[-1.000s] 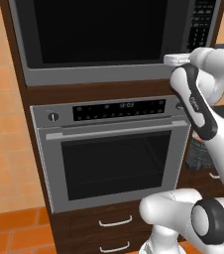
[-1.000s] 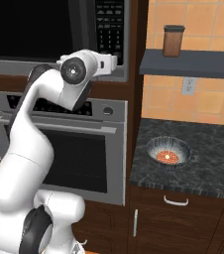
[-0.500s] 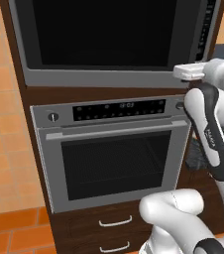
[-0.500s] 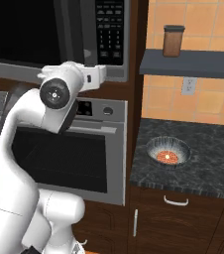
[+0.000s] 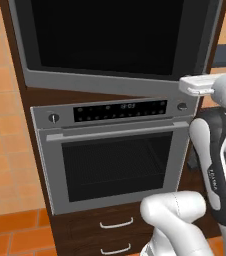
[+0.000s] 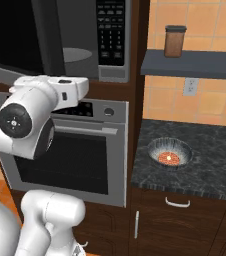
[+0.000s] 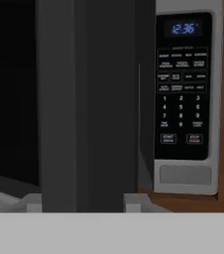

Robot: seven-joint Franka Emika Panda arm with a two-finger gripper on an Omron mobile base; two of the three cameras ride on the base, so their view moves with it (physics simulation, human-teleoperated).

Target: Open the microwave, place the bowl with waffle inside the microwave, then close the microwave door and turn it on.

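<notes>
Door status: we see the wide black glass microwave door (image 5: 115,40) ajar. Our hand (image 6: 77,90), aperture indeterminate, holds nothing visible; the small grey bowl with waffle (image 6: 170,152) sits on the counter (image 6: 210,170), right and lower.

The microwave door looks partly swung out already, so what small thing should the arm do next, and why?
Probably swing the microwave door wider. In the right base view it stands ajar, showing the round plate inside the microwave, but the gap still looks narrow for carrying anything in. The bowl with waffle waits untouched on the dark counter to the right.
</notes>
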